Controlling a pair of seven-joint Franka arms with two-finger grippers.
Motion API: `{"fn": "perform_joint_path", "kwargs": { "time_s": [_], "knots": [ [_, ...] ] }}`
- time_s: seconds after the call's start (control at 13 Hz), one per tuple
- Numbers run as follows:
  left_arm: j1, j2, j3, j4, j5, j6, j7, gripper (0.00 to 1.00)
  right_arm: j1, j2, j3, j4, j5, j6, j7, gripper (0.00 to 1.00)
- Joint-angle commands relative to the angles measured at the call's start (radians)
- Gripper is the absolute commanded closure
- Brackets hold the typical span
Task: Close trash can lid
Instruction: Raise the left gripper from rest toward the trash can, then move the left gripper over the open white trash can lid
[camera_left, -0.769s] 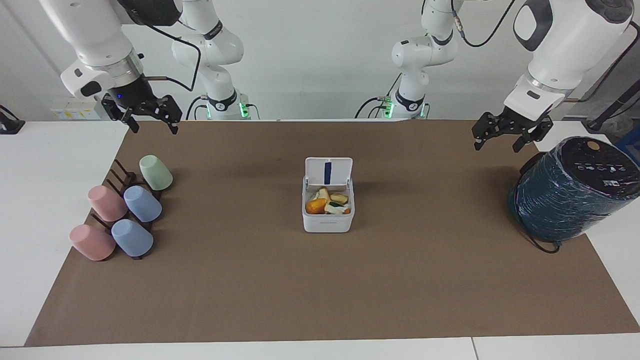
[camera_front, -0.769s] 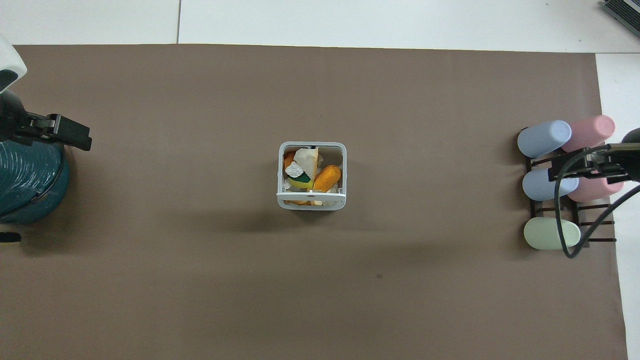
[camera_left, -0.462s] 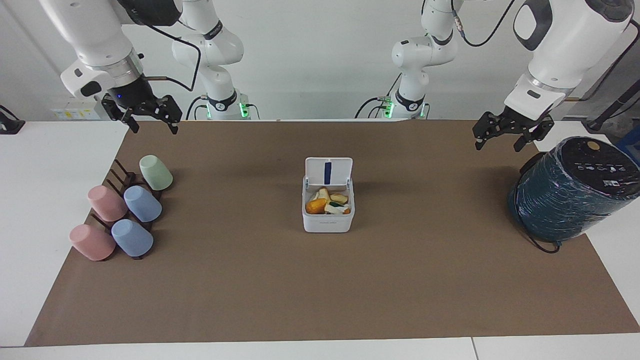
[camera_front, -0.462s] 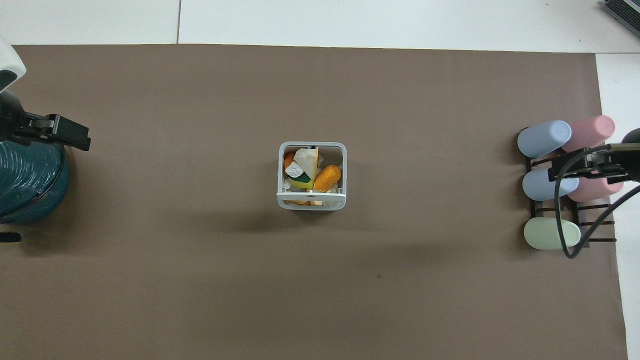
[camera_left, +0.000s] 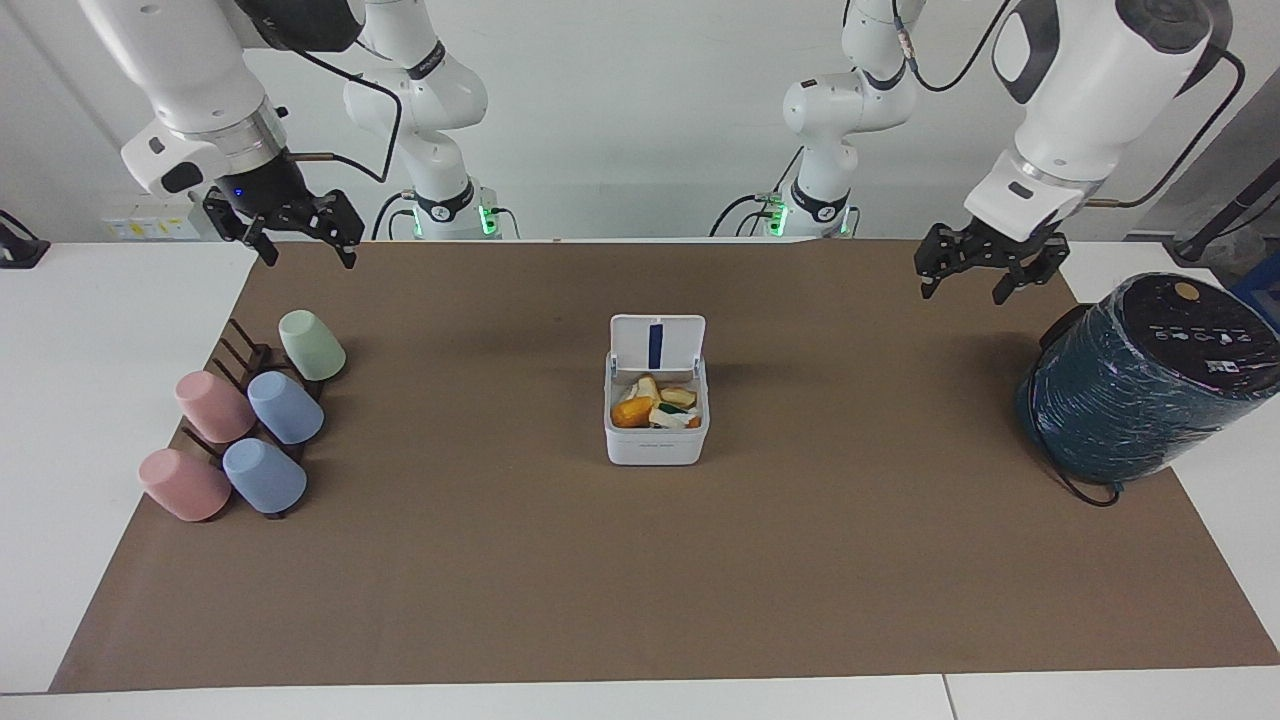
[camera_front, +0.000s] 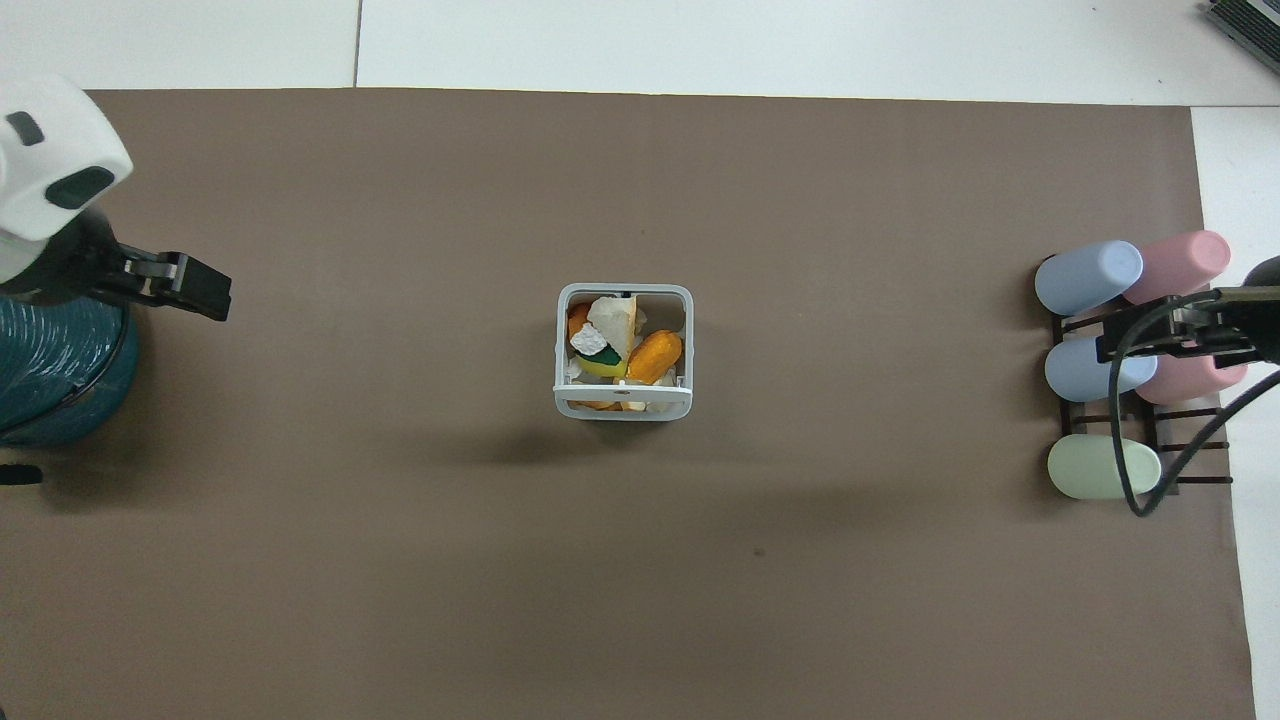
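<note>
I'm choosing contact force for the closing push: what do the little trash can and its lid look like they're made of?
The trash can looks like white moulded plastic with a smooth, slightly satin finish: rounded corners, thin even walls. The lid, standing open, seems to be the same plastic, thin and flat, with a blue stripe on its underside. Probably light and rigid, though I can't confirm that.

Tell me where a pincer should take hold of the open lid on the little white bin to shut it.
Probably the lid's free top edge. It stands upright, hinged on the bin's side nearer the robots, blue stripe facing the rubbish. Come from above on the robots' side and tip it forward over the opening. The left pincer, raised over the mat, looks likelier to come.
</note>
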Motion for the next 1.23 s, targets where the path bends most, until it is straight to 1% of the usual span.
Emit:
{"fn": "perform_joint_path", "kwargs": {
  "time_s": [0.0, 0.08, 0.31, 0.46, 0.69, 0.77, 0.92, 1.15],
  "knots": [
    [-0.090, -0.085, 0.005, -0.132, 0.009, 0.058, -0.135, 0.90, -0.007, -0.024, 0.001, -0.026, 0.018, -0.001, -0.026, 0.00],
    [-0.120, -0.096, 0.005, -0.155, 0.006, 0.076, -0.176, 1.00, -0.007, -0.024, 0.001, -0.026, 0.018, -0.001, -0.026, 0.00],
    [-0.214, -0.129, 0.005, -0.234, -0.055, 0.138, -0.296, 1.00, -0.007, -0.024, 0.001, -0.026, 0.018, -0.001, -0.026, 0.00],
    [-0.274, -0.157, 0.005, -0.300, -0.066, 0.176, -0.359, 1.00, -0.007, -0.024, 0.001, -0.026, 0.018, -0.001, -0.026, 0.00],
    [-0.306, -0.183, 0.005, -0.383, -0.161, 0.254, -0.373, 1.00, -0.007, -0.024, 0.001, -0.026, 0.018, -0.001, -0.026, 0.00],
    [-0.340, -0.188, 0.005, -0.411, -0.173, 0.293, -0.380, 1.00, -0.007, -0.024, 0.001, -0.026, 0.018, -0.001, -0.026, 0.00],
    [-0.386, -0.180, 0.005, -0.440, -0.198, 0.380, -0.419, 1.00, -0.007, -0.024, 0.001, -0.026, 0.018, -0.001, -0.026, 0.00],
    [-0.432, -0.142, 0.005, -0.445, -0.207, 0.481, -0.456, 1.00, -0.007, -0.024, 0.001, -0.026, 0.018, -0.001, -0.026, 0.00]
  ]
}}
